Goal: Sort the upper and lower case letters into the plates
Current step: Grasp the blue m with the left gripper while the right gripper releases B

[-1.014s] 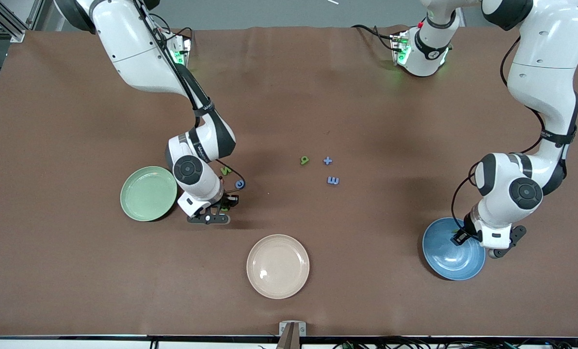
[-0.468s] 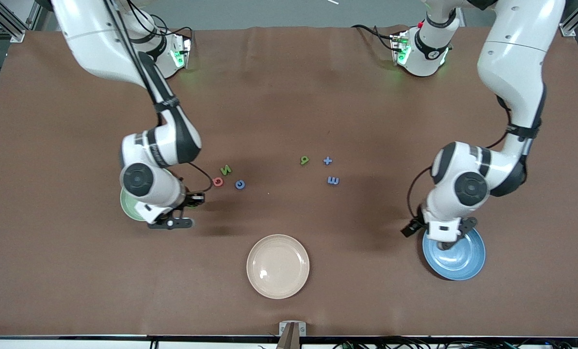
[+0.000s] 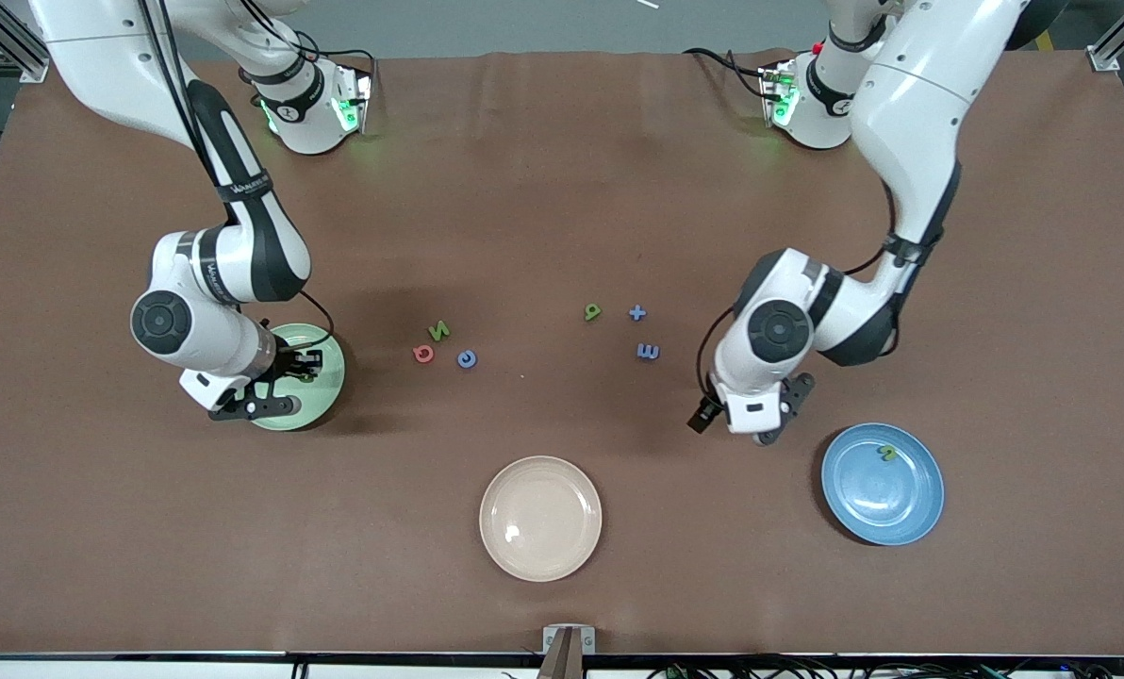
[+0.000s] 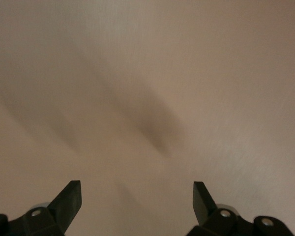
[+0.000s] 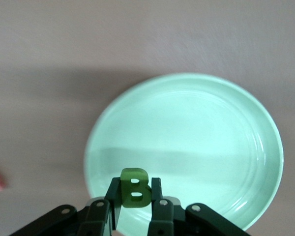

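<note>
Over the mint green plate (image 3: pixel 324 394) my right gripper (image 3: pixel 300 370) hangs shut on a green letter B (image 5: pixel 134 188); the right wrist view shows the same mint green plate (image 5: pixel 196 142) under it. My left gripper (image 4: pixel 136 196) is open and holds nothing, above bare table beside the blue plate (image 3: pixel 878 505); in the front view the left gripper (image 3: pixel 758 426) shows there too. A green letter (image 3: pixel 888 454) lies in the blue plate. On the table lie a green N (image 3: pixel 439 330), a pink letter (image 3: pixel 422 354), a blue letter (image 3: pixel 467 358), another green letter (image 3: pixel 592 311), a blue cross-shaped letter (image 3: pixel 636 312) and a blue E (image 3: pixel 648 351).
A cream-beige plate (image 3: pixel 540 519) sits near the table's front edge, nearer the camera than the loose letters. The brown mat (image 3: pixel 562 189) covers the whole table. Both arm bases stand along the top of the front view.
The left gripper opened, left a green letter in the blue plate and moved toward the table's middle. The right gripper carried the green B from beside the pink letter to over the mint plate.
</note>
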Robot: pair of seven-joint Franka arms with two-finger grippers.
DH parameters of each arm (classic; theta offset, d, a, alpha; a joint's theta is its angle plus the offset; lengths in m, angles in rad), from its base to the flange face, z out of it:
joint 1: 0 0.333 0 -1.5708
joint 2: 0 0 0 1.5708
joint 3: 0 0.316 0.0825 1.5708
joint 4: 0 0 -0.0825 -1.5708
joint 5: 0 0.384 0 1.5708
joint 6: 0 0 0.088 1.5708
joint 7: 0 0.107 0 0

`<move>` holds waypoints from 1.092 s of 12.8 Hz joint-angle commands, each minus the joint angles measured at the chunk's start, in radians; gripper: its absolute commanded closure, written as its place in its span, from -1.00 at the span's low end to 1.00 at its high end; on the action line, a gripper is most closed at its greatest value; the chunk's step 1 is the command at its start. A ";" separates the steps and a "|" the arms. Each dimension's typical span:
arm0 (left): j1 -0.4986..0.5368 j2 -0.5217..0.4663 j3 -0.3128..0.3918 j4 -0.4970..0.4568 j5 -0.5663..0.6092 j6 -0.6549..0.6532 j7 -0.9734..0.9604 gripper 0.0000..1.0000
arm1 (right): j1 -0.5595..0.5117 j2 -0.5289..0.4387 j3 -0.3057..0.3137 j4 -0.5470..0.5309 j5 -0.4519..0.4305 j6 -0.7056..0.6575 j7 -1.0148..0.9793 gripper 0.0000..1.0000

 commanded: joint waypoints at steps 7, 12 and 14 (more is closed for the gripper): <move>-0.073 -0.032 -0.026 -0.218 -0.002 0.203 -0.351 -0.95 | -0.045 -0.023 0.019 -0.132 0.002 0.101 -0.019 0.95; -0.074 -0.032 -0.037 -0.234 -0.002 0.247 -0.437 -0.62 | -0.059 -0.020 0.019 -0.126 0.002 0.087 -0.016 -1.00; -0.062 -0.035 -0.058 -0.244 -0.004 0.250 -0.439 -0.43 | -0.057 -0.024 0.019 -0.108 0.002 0.064 -0.013 -1.00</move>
